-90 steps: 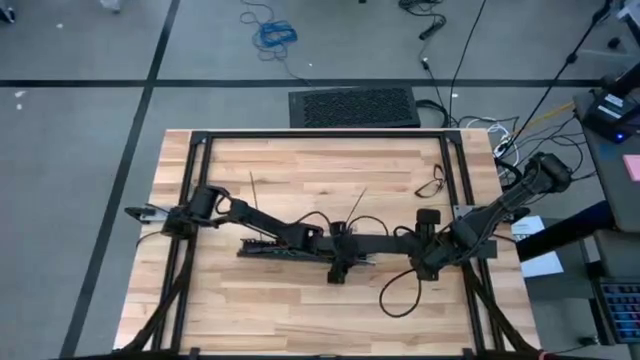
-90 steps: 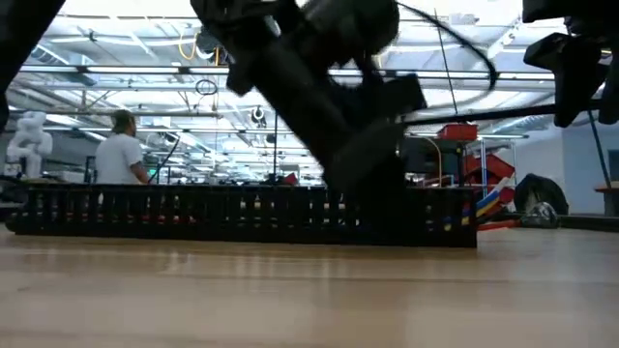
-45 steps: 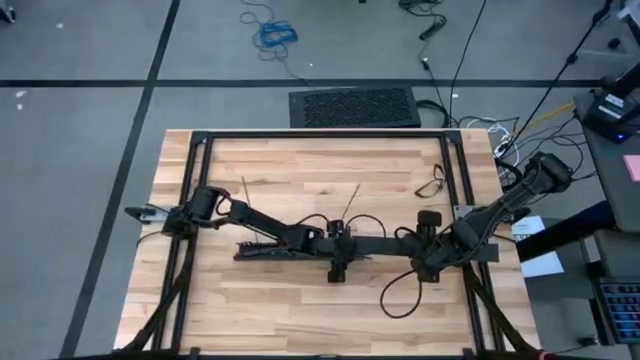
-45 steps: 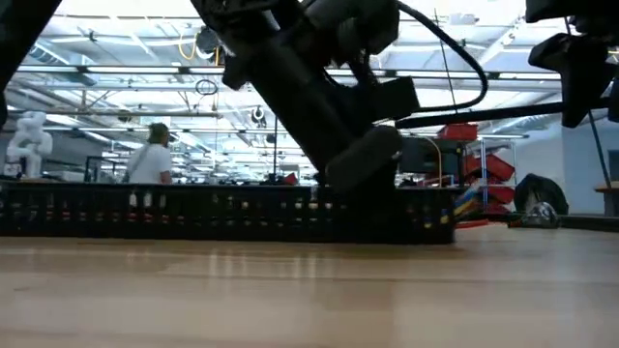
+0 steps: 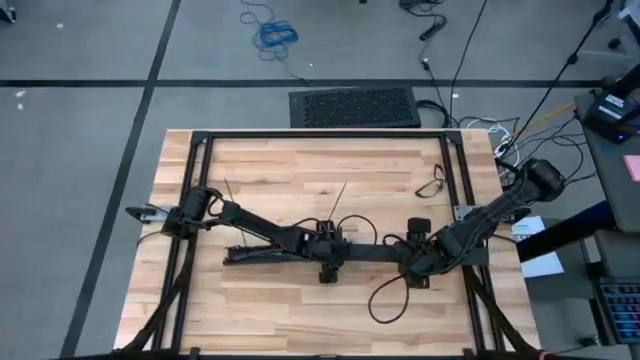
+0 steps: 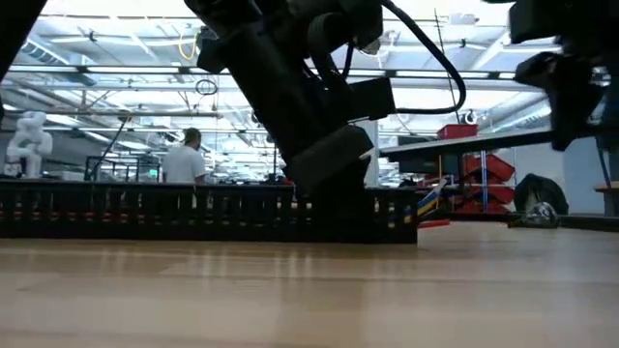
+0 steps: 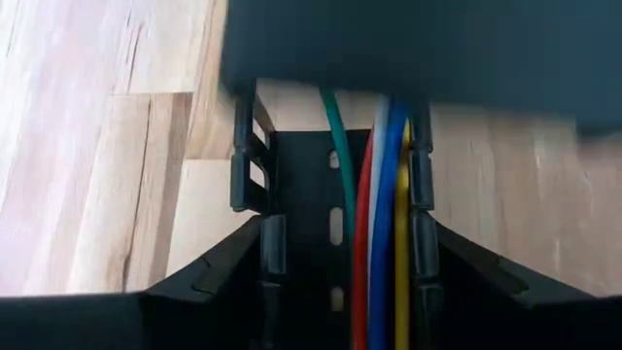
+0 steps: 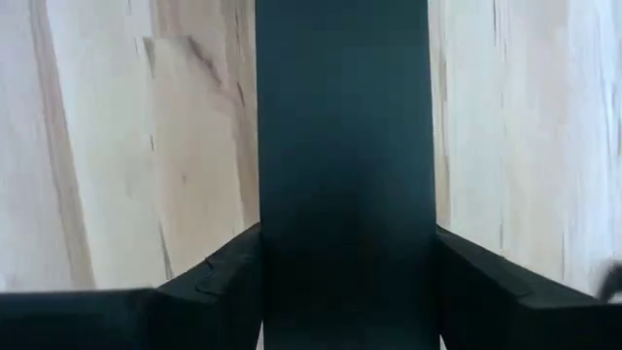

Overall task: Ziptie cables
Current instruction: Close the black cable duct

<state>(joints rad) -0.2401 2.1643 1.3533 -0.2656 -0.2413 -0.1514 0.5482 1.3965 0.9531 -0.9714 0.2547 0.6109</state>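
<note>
Both grippers and the pieces [image 5: 300, 250] they hold have slid toward the left of the high view since a second ago; in the low view the slotted bar's right end now stops left of where it did.

In the high view the bar lies across the middle of the table [image 5: 260, 165], running left to right. The left gripper [image 5: 325, 252] sits on it at frame centre, the right gripper [image 5: 410, 255] on a separate flat dark strip past its right end.

The left wrist view shows the left fingers [image 7: 267, 248] on either side of the slotted bar [image 7: 321, 233], closed onto its walls. The cables [image 7: 379, 233] lie inside the channel: green, red, pale, blue and yellow strands running lengthwise, packed to one side. In the low view their coloured ends poke out at the bar's right end [image 6: 430, 205]. Holding the channel here probably keeps the wires seated and the bar steady.

The right wrist view shows the right fingers [image 8: 219, 282] flanking the plain dark strip; they look closed against it, though contact is hard to confirm. Two holds on separate pieces would let the arms shift each on its own.

Two zipties [image 5: 338, 197] stand up as thin dark tails above the bar in the high view, slanting toward the upper part of the frame; whether they are cinched cannot be told.
</note>
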